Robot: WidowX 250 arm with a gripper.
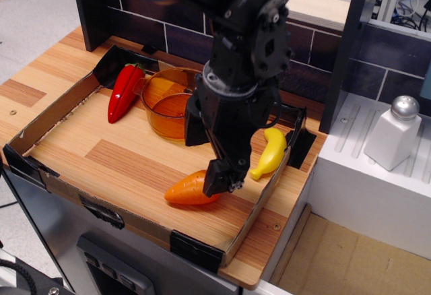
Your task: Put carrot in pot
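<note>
The orange toy carrot lies on its side on the wooden board near the tray's front edge, its wide end hidden behind my gripper. The amber translucent pot stands upright at the back of the tray, partly covered by the arm. My black gripper hangs over the carrot's right end with its jaws apart. The near finger is down at the carrot's wide end and the far finger is by the pot's right side. Nothing is held.
A red toy chili pepper lies left of the pot. A yellow toy banana lies right of the gripper near the low cardboard tray wall. A white shaker stands on the white ledge to the right. A dark tiled wall is behind.
</note>
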